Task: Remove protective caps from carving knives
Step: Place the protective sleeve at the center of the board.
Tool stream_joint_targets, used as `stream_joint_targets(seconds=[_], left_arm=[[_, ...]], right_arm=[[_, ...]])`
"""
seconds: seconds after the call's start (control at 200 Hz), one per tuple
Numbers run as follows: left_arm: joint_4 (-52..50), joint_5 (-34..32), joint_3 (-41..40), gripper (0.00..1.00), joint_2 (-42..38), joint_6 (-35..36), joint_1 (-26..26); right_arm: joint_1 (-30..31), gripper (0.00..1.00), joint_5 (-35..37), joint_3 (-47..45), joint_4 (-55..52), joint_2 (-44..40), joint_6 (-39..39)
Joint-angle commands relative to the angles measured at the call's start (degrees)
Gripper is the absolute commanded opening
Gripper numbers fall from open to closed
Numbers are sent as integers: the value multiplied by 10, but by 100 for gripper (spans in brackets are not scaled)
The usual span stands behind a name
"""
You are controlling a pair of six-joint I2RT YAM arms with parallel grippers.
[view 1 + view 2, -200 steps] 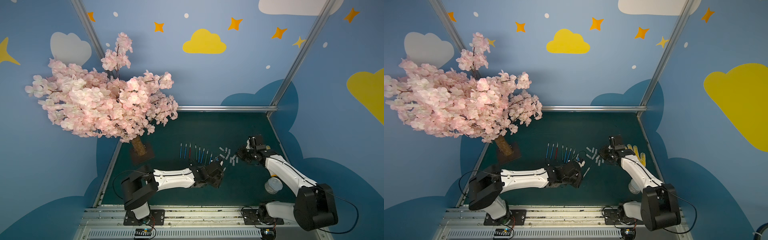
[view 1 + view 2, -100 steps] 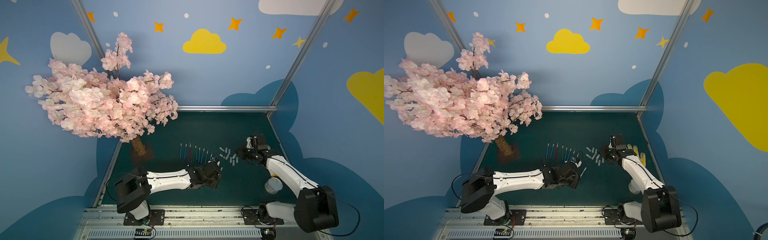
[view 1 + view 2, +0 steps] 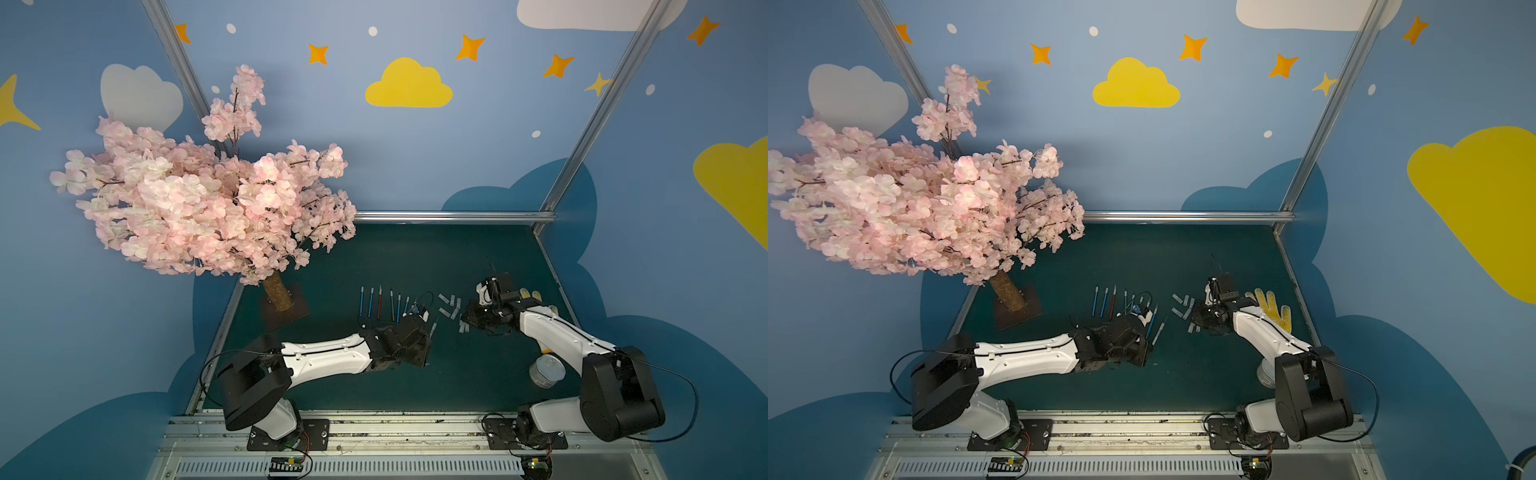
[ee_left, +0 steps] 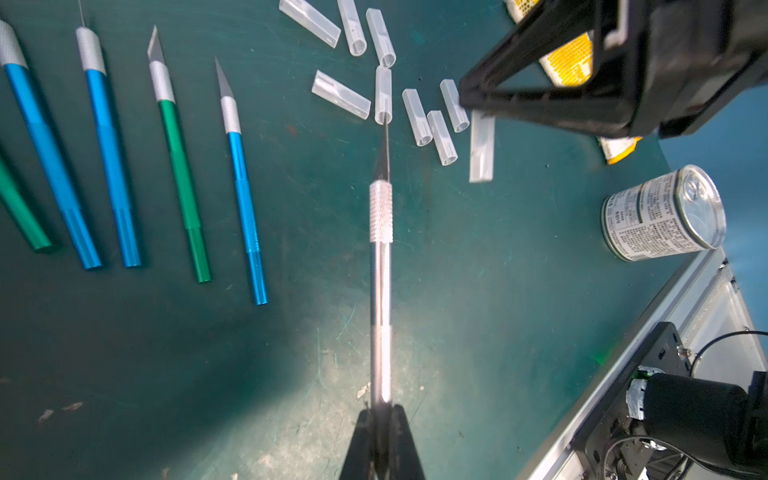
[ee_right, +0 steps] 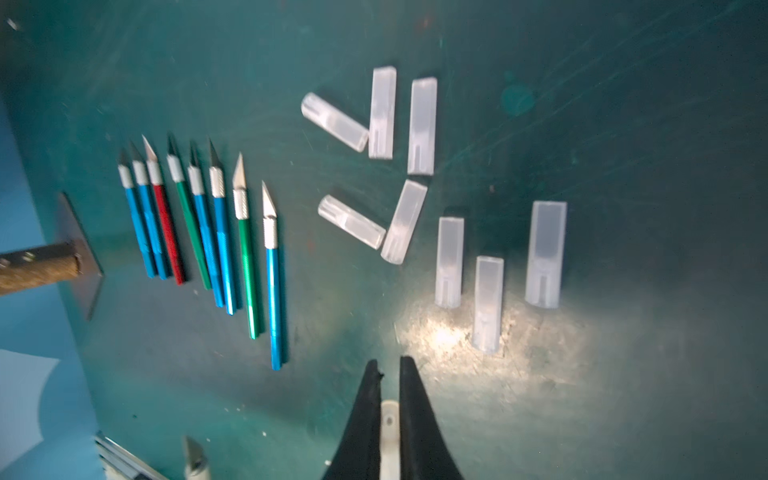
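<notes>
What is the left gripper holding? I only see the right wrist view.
Observer: The silver knife, pinched at its tail by the left gripper, blade bare.
Operator: Is my cap clear of that blade?
Observer: Yes. The cap in the right gripper hangs apart from the blade's tip.
Operator: Anything near my arm?
Observer: A can sits close by its elbow.

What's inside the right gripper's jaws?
A translucent protective cap hangs from the right gripper, jaws shut on one end. That end is hidden by the fingers.
</notes>
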Motion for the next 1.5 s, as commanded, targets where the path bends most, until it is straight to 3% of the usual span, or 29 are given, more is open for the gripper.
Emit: stream_joint_targets(seconds=[0.0, 0.971, 1.262, 1.497], left_arm=[[12, 2, -5, 7, -13, -1, 4], [-4, -4, 28, 9, 25, -23, 15], [-2, 2, 39, 9, 44, -22, 15], [6, 24, 44, 8, 59, -10, 14]], right_arm=[[11, 0, 19, -3, -13, 8, -24], [39, 5, 67, 13, -37, 74, -46], [39, 20, 49, 11, -31, 71, -53], [35, 24, 28, 4, -34, 51, -52]])
